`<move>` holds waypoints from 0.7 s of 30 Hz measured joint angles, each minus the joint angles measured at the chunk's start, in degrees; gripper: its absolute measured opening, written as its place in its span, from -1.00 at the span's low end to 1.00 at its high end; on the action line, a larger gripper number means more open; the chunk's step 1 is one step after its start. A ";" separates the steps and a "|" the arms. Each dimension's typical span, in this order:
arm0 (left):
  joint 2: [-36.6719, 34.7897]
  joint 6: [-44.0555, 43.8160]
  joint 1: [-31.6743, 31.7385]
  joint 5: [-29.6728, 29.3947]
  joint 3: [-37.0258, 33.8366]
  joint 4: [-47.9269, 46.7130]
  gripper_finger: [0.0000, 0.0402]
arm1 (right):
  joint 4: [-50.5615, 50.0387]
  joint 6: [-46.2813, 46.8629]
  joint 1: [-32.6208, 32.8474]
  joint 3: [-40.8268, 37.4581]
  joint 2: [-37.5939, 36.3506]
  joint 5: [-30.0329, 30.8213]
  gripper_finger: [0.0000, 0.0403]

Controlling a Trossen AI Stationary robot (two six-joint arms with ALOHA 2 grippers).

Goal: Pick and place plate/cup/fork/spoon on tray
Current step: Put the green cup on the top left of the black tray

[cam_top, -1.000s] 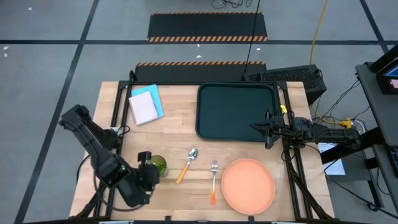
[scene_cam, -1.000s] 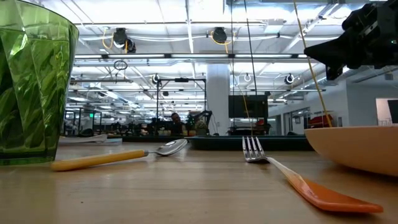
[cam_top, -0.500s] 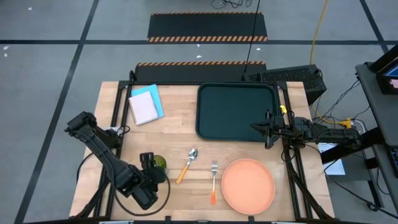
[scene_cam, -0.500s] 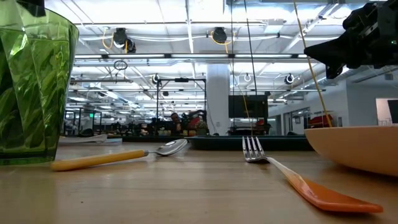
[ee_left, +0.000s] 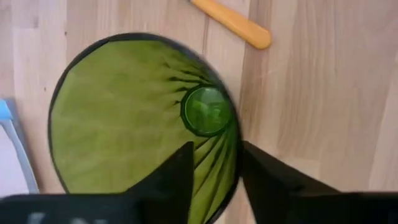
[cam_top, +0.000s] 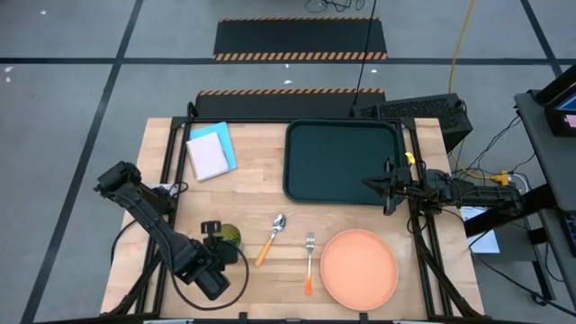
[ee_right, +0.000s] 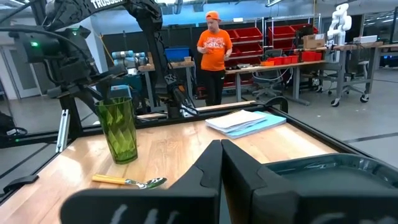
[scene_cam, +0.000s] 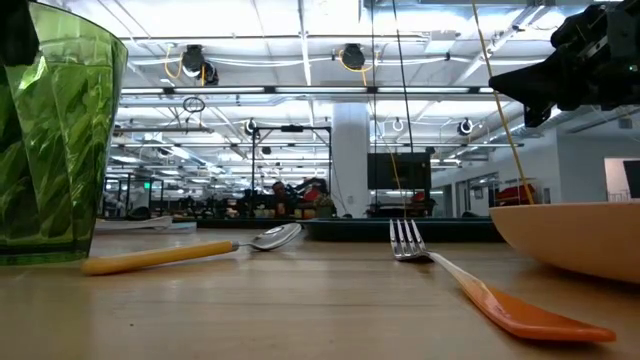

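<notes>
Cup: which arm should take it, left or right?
Left, probably. The left gripper hangs right above the cup, jaws open across its rim. The right gripper waits at the tray edge, far from it.

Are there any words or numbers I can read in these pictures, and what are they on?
"TRUSSEN", partly cut off at the top edge: white letters on the left arm in the right wrist view.
Print on the person's orange shirt: too small to read.
Notepad, cup, plate, tray: no text visible.
</notes>
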 joint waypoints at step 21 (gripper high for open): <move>-0.07 26.46 14.32 -6.01 14.57 -0.44 -0.95 | 0.37 -0.35 0.00 0.00 0.00 0.26 -1.00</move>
